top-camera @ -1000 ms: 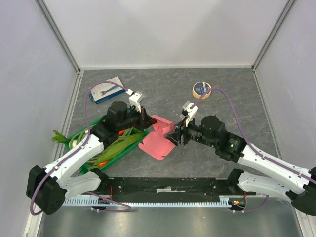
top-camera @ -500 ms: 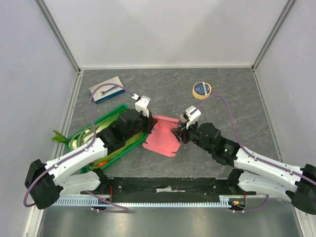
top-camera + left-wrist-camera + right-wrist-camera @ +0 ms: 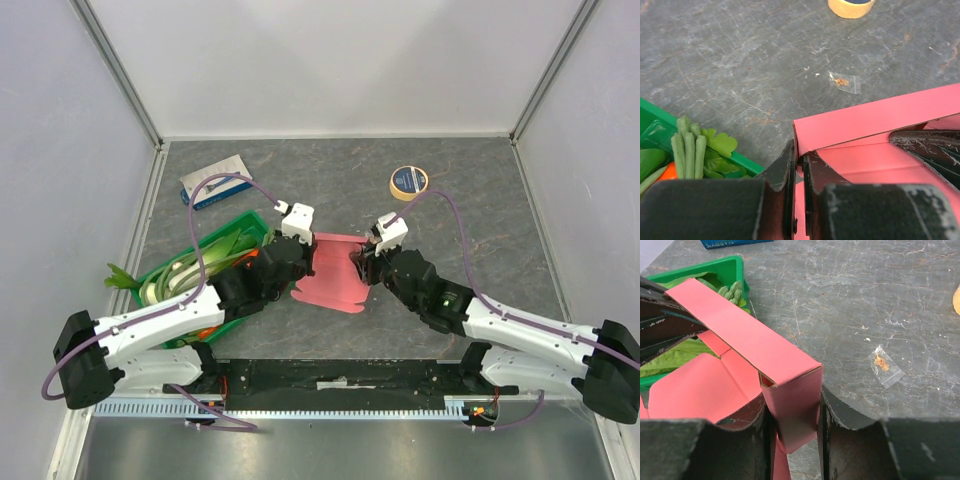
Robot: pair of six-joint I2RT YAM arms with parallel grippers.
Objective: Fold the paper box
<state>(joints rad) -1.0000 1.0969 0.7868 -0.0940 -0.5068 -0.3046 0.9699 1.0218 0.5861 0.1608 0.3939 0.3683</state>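
Vegetables fill the green plastic crate [image 3: 240, 217] at the left of the tabletop [image 3: 470, 230]: long leek-like stalks [image 3: 195, 268], green beans [image 3: 689, 150] and something orange [image 3: 671, 171]. A small clear bag [image 3: 883, 365] holding brownish crumbs lies just beyond the box. The blue-and-white flat package [image 3: 215, 181] bears print too small to read. The tape roll [image 3: 408, 182] has a dark label, also illegible. The paper box [image 3: 330, 282], pink card, is held above mid-table with its far wall folded up. The left gripper [image 3: 799, 157] pinches that wall's end in narrow jaws. The right gripper [image 3: 792, 412] clasps the opposite end panel, and the card fills the gap between its jaws.
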